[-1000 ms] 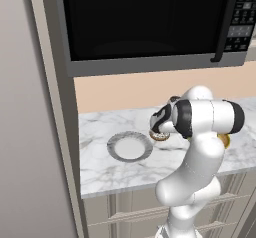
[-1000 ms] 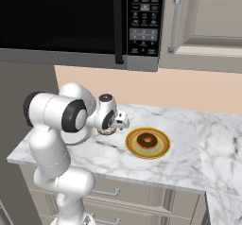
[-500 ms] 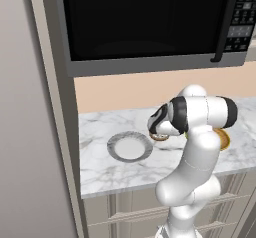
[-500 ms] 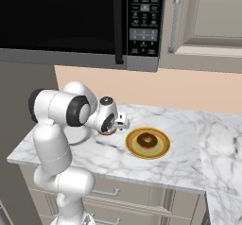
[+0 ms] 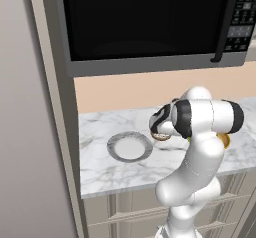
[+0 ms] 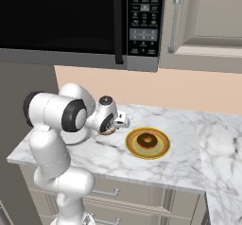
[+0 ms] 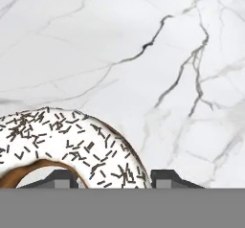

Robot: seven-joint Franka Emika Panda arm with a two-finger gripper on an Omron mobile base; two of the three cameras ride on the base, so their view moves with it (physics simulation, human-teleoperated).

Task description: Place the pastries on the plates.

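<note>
In the hand view, the two dark fingertips (image 7: pixel 62 178) of the tool (image 7: pixel 114 179) are seen on either side of the rim of the white-iced doughnut (image 7: pixel 62 143), which is pinched between them at its near right edge. The doughnut is seen against the marble table (image 7: pixel 158 54).

From the right base view, the tool (image 6: pixel 115 123) is seen low over the table with the doughnut (image 6: pixel 108 130) under it, just beside the yellow-orange plate (image 6: pixel 159 149). The glazed brown doughnut (image 6: pixel 147 139) is seated at the centre of that plate.

From the left base view, the grey-rimmed plate (image 5: pixel 129 146) is found lying flat on the table, apart from the tool (image 5: pixel 161 130).

Behind the table, a beige wall, a black microwave (image 5: pixel 150 22) overhead and a cabinet door (image 6: pixel 208 16) are noted.
</note>
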